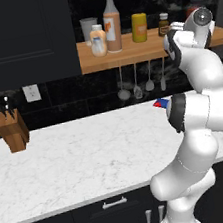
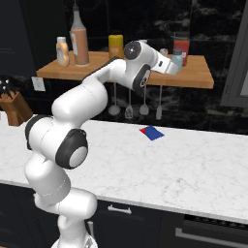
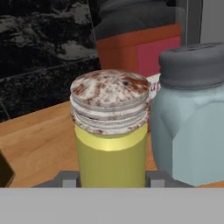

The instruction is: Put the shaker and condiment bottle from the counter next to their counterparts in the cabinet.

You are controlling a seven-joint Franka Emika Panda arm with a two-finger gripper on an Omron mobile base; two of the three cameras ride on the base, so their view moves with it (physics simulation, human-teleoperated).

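Left base view: the counter runs wide and white under the shelf, which serves as the cabinet here. The white arm rises from the lower right and reaches up to the shelf's right end. On the board's left part the tall bottle stands upright, touching or just beside the squat orange-and-white bottle; a yellow jar and a small dark bottle stand further right. A knife block sits on the counter at far left.

In the hand view the yellow-green shaker stands upright on the wooden board, just beside the pale blue shaker, with a red box behind both. The gripper has its fingertips close against the shaker's base on either side, apparently clamped on it, though contact is hard to judge at the frame's edge.
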